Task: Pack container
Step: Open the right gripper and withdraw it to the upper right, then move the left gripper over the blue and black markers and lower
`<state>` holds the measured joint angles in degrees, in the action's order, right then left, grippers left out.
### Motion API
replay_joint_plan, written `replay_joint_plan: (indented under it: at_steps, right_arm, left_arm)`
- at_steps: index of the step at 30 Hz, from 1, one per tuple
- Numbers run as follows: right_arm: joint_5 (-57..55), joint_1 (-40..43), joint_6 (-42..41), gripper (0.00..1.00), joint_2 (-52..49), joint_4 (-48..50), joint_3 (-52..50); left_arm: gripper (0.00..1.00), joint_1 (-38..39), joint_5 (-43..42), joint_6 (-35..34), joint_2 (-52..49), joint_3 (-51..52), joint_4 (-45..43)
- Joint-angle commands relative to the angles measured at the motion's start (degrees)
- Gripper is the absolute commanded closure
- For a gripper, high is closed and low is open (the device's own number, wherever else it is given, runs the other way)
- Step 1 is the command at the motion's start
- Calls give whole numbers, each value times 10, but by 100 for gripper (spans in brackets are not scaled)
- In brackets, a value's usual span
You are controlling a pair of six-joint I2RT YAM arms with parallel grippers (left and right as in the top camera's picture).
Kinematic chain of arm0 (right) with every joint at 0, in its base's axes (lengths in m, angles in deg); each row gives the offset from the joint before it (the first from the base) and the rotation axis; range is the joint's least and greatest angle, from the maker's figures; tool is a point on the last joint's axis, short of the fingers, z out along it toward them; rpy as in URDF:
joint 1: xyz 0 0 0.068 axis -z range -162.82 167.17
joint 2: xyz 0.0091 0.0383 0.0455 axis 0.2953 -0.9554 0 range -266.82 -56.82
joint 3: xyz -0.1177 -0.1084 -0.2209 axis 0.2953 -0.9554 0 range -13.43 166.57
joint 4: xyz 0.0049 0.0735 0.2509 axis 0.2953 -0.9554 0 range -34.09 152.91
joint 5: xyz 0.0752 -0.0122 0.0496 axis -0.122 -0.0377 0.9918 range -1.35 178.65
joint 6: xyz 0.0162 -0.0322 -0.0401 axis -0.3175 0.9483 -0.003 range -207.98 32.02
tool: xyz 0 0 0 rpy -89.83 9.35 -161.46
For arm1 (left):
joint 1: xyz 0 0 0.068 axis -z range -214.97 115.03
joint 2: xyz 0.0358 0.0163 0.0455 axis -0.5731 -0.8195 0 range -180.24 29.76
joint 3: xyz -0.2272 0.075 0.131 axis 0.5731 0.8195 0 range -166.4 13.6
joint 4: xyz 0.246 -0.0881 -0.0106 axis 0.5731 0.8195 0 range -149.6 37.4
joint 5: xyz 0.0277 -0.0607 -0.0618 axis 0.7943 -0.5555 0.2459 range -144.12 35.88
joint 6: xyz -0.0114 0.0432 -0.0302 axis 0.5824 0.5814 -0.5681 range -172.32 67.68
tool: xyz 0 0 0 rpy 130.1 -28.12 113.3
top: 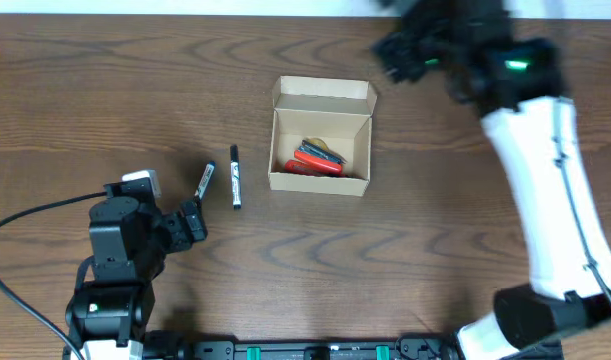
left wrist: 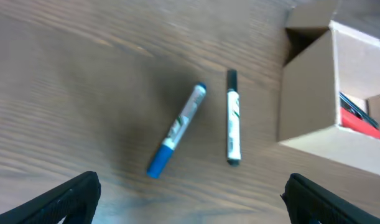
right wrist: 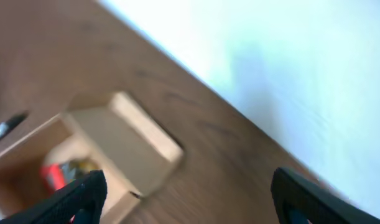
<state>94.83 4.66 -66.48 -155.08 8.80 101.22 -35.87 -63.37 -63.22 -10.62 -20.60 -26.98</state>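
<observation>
Container (top: pixel 320 183) position: centre of the table (top: pixel 435 250), lid flap folded back on the far side, cavity open upward, red and dark pens lying roughly crosswise inside. Two loose markers lie on the table just to its left, apart from it and from each other. The black marker (left wrist: pixel 232 121) lies nearly parallel to the container's left wall. The blue marker (left wrist: pixel 177 132) lies slanted, its far end the nearer to the black one. Both lie directly ahead of the left gripper (left wrist: pixel 190 193), whose fingers stand wide apart and hold nothing. The left arm is much the nearer. The right gripper (right wrist: pixel 190 196) hangs beyond the container's far right corner, well apart from the markers, also spread wide and empty; its view is blurred.

Judgement: the next pick suits the left arm, jaws set across a marker's long axis. Bare table surrounds both markers, so approach is free. The container's left wall stands between markers and cavity; entry must come from above, and the marker probably needs turning to match the pens inside.
</observation>
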Motion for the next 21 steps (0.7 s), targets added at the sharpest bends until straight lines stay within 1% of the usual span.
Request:
replay_joint_plan:
  at_steps: [1,4,8,12,14,16,18,19,21]
  right_arm:
    - [-32,72,-157,16,-19,-25,-8]
    - [17,134,-172,18,-22,-61,-8]
    - [29,185,-172,18,-22,-91,-11]
    - [27,205,-167,17,-22,-113,-11]
    - [26,211,-167,17,-22,-122,-14]
    - [11,214,-167,14,-22,-129,-20]
    - [-33,218,-170,12,-22,-134,-31]
    - [-63,223,-191,11,-22,-133,-39]
    - [-77,235,-217,9,-22,-127,-52]
  left_arm:
    - [5,2,-28,-18,-42,-47,26]
    - [5,2,-22,-9,-114,-115,70]
    - [5,2,-22,18,-233,-224,105]
    - [5,2,-22,56,-326,-302,143]
    - [5,2,-19,69,-375,-342,182]
    - [5,2,-10,68,-424,-379,235]
    - [5,2,-2,68,-466,-406,288]
    - [5,2,3,69,-485,-417,313]
    - [5,2,9,74,-511,-428,345]
